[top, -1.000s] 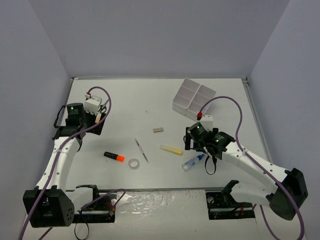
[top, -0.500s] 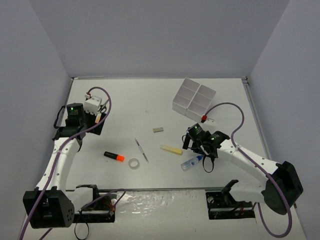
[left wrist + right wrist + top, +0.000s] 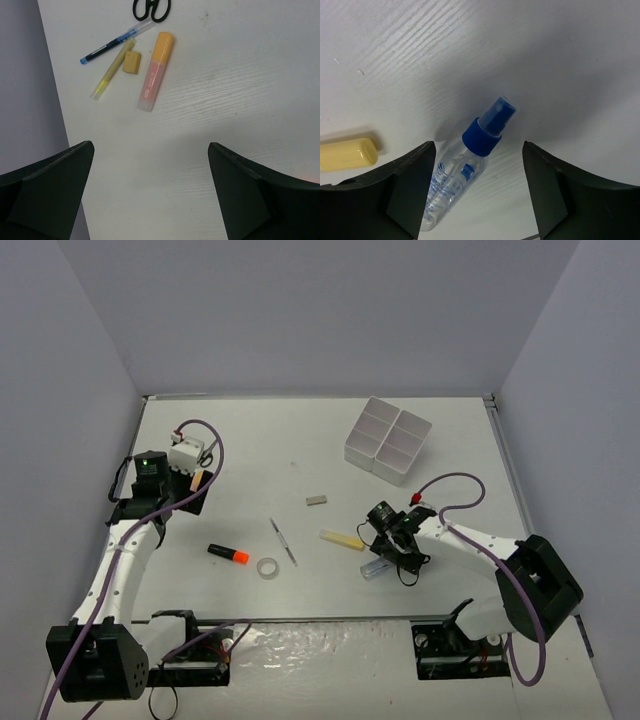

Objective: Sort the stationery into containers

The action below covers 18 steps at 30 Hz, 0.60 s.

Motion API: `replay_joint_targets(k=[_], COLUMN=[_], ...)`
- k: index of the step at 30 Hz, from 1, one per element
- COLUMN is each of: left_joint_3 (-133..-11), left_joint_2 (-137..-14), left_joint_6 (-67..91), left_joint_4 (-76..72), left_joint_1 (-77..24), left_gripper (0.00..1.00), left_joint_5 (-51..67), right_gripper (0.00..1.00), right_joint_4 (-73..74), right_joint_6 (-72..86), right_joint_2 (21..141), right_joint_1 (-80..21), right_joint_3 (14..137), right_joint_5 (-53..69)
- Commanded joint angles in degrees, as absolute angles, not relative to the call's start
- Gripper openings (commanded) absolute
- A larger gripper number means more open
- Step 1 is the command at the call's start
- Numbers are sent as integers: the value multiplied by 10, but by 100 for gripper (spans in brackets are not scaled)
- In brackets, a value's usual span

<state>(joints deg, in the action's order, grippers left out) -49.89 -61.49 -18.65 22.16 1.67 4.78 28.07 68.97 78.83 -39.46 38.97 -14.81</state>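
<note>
My right tool (image 3: 479, 187) hangs fingers apart over the blue-capped bottle (image 3: 459, 170), which lies flat on the table (image 3: 530, 50) between them. The yellow bar (image 3: 345, 154) is just beyond one finger. My left tool (image 3: 150, 195) is spread wide.

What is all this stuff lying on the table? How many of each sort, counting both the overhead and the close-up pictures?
Markers: 2, black marker, orange highlighter
Pens: 2, blue pen, yellow pen
Small blocks: 2, grey block, tan block
Scissors: 1
Grey stick: 1
Yellow bar: 1
Tape ring: 1
Spray bottle: 1
Divided tray: 1
Total: 12
</note>
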Motion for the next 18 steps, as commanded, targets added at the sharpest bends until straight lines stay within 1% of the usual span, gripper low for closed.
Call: replay_joint_targets(k=[1,2,3,6,7,9,11,15,18], left_joint_3=[-515,-515,-515,-513,-512,-512,-513,-523,-534], left_joint_2=[-609,-609,-609,-608,-608,-606,-608,-615,-622], left_joint_6=[-193,-194,-196,-201,-202,-204,-204,-202,-200], left_joint_4=[182,181,180,178,179,179,180,187,198], left_joint_1=[21,21,21,22,22,22,22,22,23], left_gripper=[97,97,97,97,97,97,97,97,97], left_joint_5=[28,26,23,14,12,9,8,13,16], right_gripper=[56,53,47,21,14,5,0,0,0], right_joint_4=[257,246,231,194,190,185,191,216,225], right_joint_6=[715,708,702,684,678,663,649,619,561], right_joint_2=[811,817,825,847,847,824,784,672,625], right_joint_1=[-384,-379,-370,-346,-340,-330,-326,-326,-327], right_joint_3=[377,374,370,360,357,352,356,393,454], right_joint_5=[-161,-155,-144,-113,-110,-122,-150,-215,-282])
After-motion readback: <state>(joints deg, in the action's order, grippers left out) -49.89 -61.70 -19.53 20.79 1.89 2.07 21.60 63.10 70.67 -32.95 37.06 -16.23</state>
